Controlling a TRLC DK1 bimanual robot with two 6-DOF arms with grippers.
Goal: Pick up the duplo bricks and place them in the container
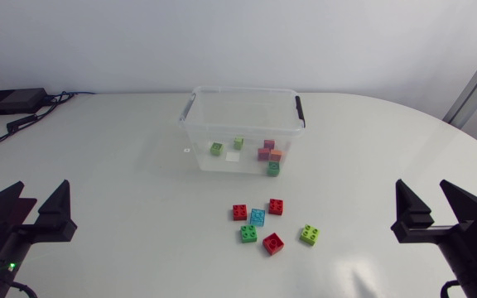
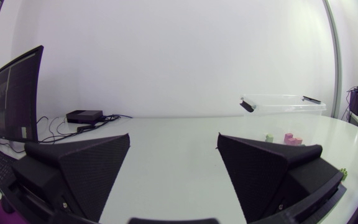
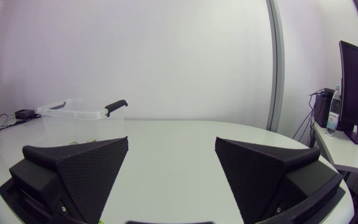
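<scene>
1. Left gripper point(image 1: 41, 190): sits low at the near left of the table point(image 1: 122, 190); its two wedge fingers stand wide apart with nothing between them; well apart from every brick.
2. Right gripper point(image 1: 422, 189): sits low at the near right; its fingers are likewise spread wide and hold nothing.
3. Container point(image 1: 243, 124): a clear plastic tub with a black handle at each end; upright, no lid on it, at the far middle of the table between the two arms.
4. Inside the container, on its floor: light green brick point(image 1: 216, 149), second light green brick point(image 1: 238, 142) and flat white label point(image 1: 233, 156) toward the left arm's side; purple brick point(image 1: 269, 145), magenta brick point(image 1: 263, 153), orange brick point(image 1: 276, 155) and dark green brick point(image 1: 272, 168) bunched toward the right arm's side.
5. On the table, in front of the container, six loose bricks: red brick point(image 1: 239, 212) just beside blue brick point(image 1: 257, 217); second red brick point(image 1: 276, 206) just beyond the blue one; green brick point(image 1: 248, 233) and third red brick point(image 1: 272, 242) nearer the arms; lime brick point(image 1: 309, 234) a little apart on the right arm's side.
6. Black box point(image 1: 11, 101) with cables: far left corner of the table, well apart from the bricks.
</scene>
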